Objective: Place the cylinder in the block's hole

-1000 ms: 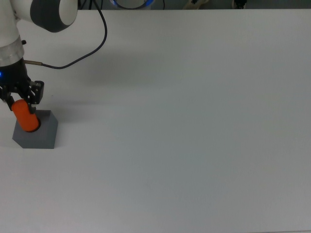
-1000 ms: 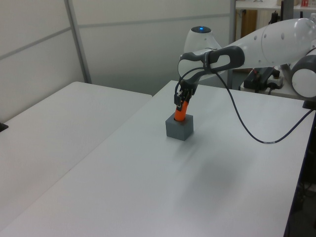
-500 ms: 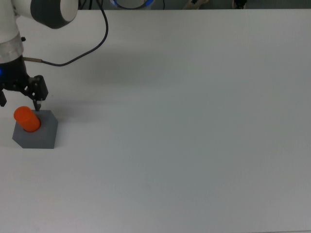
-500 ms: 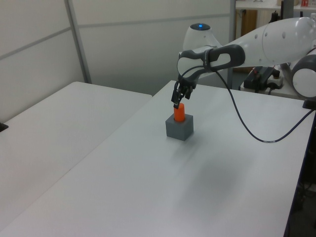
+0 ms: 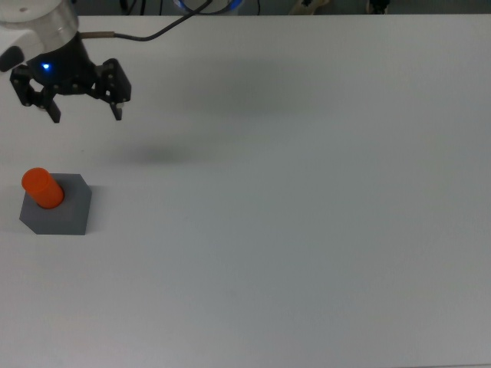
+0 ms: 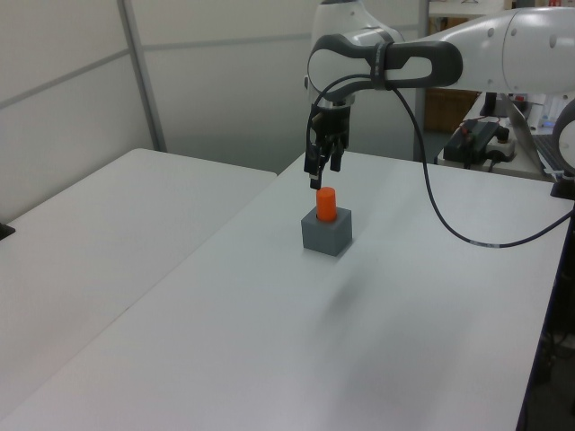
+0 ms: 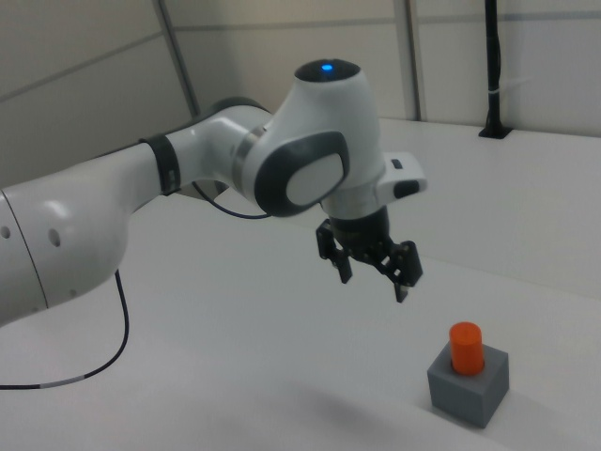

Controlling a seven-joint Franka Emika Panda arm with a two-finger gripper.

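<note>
The orange-red cylinder (image 5: pixel 41 188) (image 6: pixel 327 204) (image 7: pixel 466 347) stands upright in the hole of the dark grey block (image 5: pixel 63 211) (image 6: pixel 329 235) (image 7: pixel 470 385), its upper part sticking out above the top face. The hole itself is hidden by the cylinder. My gripper (image 5: pixel 85 114) (image 6: pixel 320 172) (image 7: pixel 374 282) hangs open and empty above the table, apart from the cylinder; in the top view it is above and to the right of the block.
The white table (image 5: pixel 307 215) carries only the block. A black cable (image 6: pixel 440 224) runs from the arm across the left view's right. A second white table (image 6: pixel 108 233) adjoins at the left view's left.
The gripper let go of the cylinder, which now stands upright in the block. The open gripper has risen and moved away, up and rightward in the top view.
</note>
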